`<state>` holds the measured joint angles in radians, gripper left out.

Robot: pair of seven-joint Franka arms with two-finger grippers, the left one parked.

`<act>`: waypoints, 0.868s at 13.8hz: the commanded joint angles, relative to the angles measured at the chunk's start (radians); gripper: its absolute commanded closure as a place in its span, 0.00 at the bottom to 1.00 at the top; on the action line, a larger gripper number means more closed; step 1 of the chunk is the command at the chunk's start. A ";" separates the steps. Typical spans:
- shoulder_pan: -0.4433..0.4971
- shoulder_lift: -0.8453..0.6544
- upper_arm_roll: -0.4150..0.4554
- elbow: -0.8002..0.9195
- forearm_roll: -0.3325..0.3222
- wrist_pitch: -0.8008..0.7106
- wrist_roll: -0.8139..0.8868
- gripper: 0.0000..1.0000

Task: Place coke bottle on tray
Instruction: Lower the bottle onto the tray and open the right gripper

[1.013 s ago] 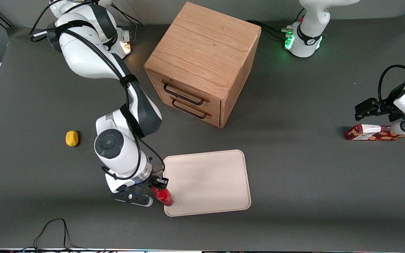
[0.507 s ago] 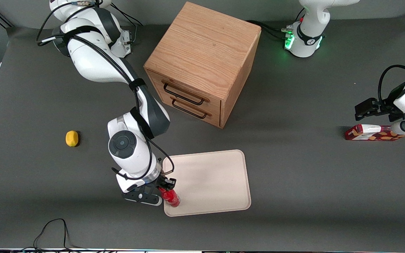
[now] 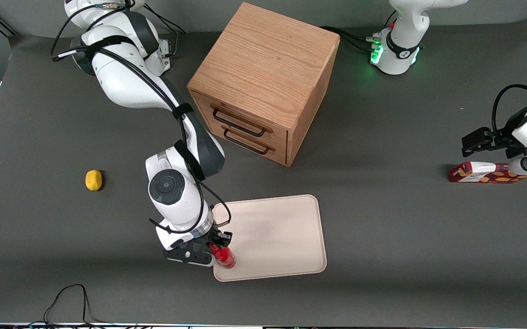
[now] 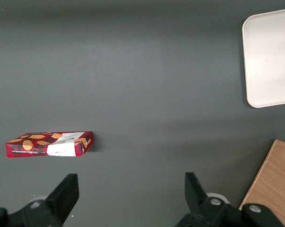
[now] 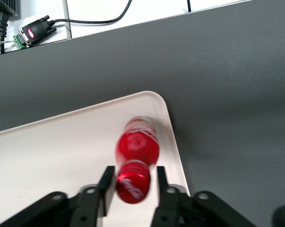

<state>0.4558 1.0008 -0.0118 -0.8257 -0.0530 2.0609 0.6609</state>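
Right now the hand (image 3: 214, 249) is opening around the coke bottle's cap end, fingers (image 5: 106, 189) clear on either side of the red cap. Seen from the front, the bottle's body reaches out from the hand toward about four o'clock, over the tray (image 3: 281, 237), in the tray's corner nearest the camera at the working arm's end of the worktop (image 3: 382, 274).
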 commanded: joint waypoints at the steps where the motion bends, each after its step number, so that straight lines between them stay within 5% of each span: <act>1: 0.015 0.018 -0.005 0.034 -0.028 0.002 0.045 0.01; 12: 0.014 -0.001 -0.007 0.033 -0.028 -0.077 0.051 0.00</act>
<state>0.4619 1.0007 -0.0119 -0.8221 -0.0596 2.0374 0.6759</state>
